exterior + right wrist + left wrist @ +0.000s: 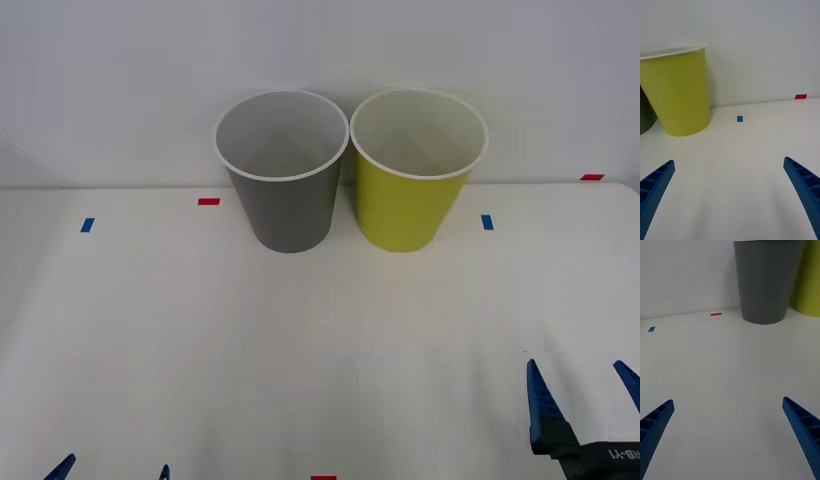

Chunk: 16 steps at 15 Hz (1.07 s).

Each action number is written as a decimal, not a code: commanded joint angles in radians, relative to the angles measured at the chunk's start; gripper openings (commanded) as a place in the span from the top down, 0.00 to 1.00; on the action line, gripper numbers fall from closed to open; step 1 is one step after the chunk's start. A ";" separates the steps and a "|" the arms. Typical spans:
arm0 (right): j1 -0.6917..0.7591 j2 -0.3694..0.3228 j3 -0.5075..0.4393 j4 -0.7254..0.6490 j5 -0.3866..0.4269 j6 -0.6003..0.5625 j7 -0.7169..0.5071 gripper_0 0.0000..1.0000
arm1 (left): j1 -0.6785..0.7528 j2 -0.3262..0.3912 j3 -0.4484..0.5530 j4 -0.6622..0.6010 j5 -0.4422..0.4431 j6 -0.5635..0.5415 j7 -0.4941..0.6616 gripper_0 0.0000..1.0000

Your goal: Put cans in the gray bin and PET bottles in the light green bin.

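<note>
The tall dark gray bin (285, 190) and the yellow-green bin (410, 195) are standing side by side on the white tabletop (300, 340). The left gripper (113, 468) and right gripper (582, 395) are hovering low at the near edge, fingers spread and gripping nothing.

Both arms sit low at the near edge of the table, well apart from each other. The left gripper (113, 468) is at the bottom left of the front view, w/ just the blue finger tips visible. Its two ribbed fingers (655, 427) are spread wide, nothing between them. The right gripper (583, 385) is at the bottom right, a bit more forward than the left one, w/ its black wrist part visible under the fingers. Its blue fingers (805, 187) are also spread wide, tips pointing forward, and hold nothing.
</note>
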 commanded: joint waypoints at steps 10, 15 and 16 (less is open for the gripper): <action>0.226 -0.013 0.023 0.001 -0.042 -0.210 0.109 0.00 | 0.000 0.000 0.000 0.000 0.000 0.000 0.000 0.00; 0.226 -0.011 0.023 0.001 -0.042 -0.207 0.110 0.00 | 0.000 0.000 0.000 0.000 0.000 0.000 0.000 0.00; 0.226 -0.011 0.023 0.001 -0.042 -0.207 0.110 0.00 | 0.000 0.000 0.000 0.000 0.000 0.000 0.000 0.00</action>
